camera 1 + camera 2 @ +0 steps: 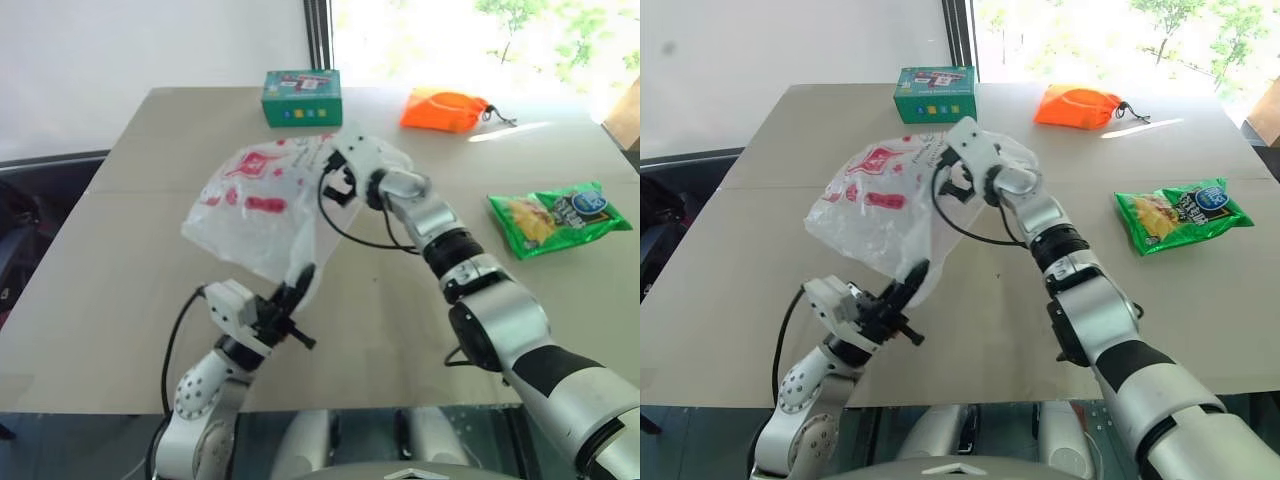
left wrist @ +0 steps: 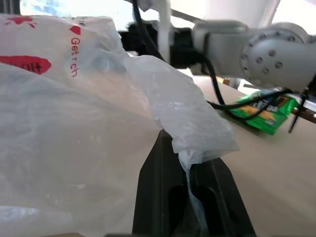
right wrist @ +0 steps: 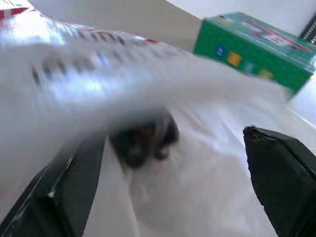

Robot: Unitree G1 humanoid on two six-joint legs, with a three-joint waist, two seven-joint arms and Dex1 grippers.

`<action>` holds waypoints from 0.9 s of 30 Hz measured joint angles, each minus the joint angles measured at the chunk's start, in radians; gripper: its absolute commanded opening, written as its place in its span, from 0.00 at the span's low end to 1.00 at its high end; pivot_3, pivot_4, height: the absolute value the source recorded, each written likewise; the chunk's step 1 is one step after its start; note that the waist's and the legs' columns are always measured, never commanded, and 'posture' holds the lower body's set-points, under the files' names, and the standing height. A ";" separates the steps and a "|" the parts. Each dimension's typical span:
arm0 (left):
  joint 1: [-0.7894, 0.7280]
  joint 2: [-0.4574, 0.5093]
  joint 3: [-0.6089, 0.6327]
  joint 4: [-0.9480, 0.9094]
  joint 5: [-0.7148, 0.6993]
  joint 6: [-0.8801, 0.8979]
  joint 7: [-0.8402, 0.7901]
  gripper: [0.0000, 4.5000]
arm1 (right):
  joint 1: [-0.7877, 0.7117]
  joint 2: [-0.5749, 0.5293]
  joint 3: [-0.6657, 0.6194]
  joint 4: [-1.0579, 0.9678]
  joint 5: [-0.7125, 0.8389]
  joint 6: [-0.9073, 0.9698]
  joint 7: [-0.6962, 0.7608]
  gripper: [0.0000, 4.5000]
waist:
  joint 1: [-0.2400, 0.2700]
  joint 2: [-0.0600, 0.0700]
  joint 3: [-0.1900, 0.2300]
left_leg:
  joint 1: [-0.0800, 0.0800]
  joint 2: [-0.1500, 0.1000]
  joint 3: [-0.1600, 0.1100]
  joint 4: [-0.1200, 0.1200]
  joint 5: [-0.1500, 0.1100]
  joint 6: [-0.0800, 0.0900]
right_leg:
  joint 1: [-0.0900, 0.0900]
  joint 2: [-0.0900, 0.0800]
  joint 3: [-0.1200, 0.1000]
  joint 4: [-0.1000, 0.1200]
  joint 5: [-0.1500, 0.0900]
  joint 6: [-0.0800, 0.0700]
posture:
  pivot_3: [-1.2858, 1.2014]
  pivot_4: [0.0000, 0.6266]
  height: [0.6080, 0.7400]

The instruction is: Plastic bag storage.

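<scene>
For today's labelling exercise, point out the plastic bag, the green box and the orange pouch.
plastic bag [image 1: 255,205]: left eye view, on its printed front film.
green box [image 1: 302,98]: left eye view, on its front face.
orange pouch [image 1: 443,110]: left eye view, on the middle of its fabric.

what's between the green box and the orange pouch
Bare table; the head views show nothing between the green box and the orange pouch.
</scene>
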 measured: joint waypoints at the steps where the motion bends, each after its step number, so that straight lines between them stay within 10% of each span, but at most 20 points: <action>1: -0.011 -0.011 0.011 0.001 -0.008 0.001 0.010 0.00 | 0.025 -0.020 -0.001 -0.026 0.005 0.010 0.028 0.99 | -0.001 0.000 0.000 | 0.000 0.000 0.000 0.000 0.000 0.000 | 0.000 0.000 0.000 0.000 0.000 0.000 | 0.52 0.24 1.00; 8: -0.028 -0.053 0.048 0.007 -0.080 0.031 0.045 0.00 | 0.322 -0.291 0.008 -0.560 0.125 0.155 0.366 0.99 | 0.007 0.000 0.000 | -0.001 0.001 0.000 0.001 -0.002 0.004 | 0.000 0.000 0.000 -0.001 0.000 0.000 | 0.52 0.24 1.00; 16: -0.021 -0.044 0.065 0.013 -0.080 0.046 0.038 0.00 | 0.507 -0.712 -0.325 -0.767 0.224 0.494 0.315 0.99 | 0.019 -0.001 0.001 | 0.002 0.000 0.000 0.002 -0.003 0.006 | 0.005 -0.001 -0.001 -0.002 0.000 0.000 | 0.52 0.24 1.00; 21: -0.059 -0.040 0.054 0.051 -0.065 0.046 0.020 0.00 | 0.599 -0.671 -0.714 -0.748 0.329 0.792 0.046 0.99 | 0.008 -0.002 0.000 | 0.005 0.003 0.001 0.002 -0.003 0.006 | 0.007 0.003 0.001 -0.001 0.000 0.000 | 0.52 0.24 1.00; 27: -0.098 -0.039 0.022 0.081 -0.034 0.045 -0.002 0.00 | 0.720 -0.500 -0.868 -0.826 0.424 0.964 -0.127 0.99 | 0.002 0.000 0.000 | 0.008 0.003 0.008 0.002 -0.003 0.006 | 0.007 0.004 0.007 0.001 0.000 0.001 | 0.52 0.24 1.00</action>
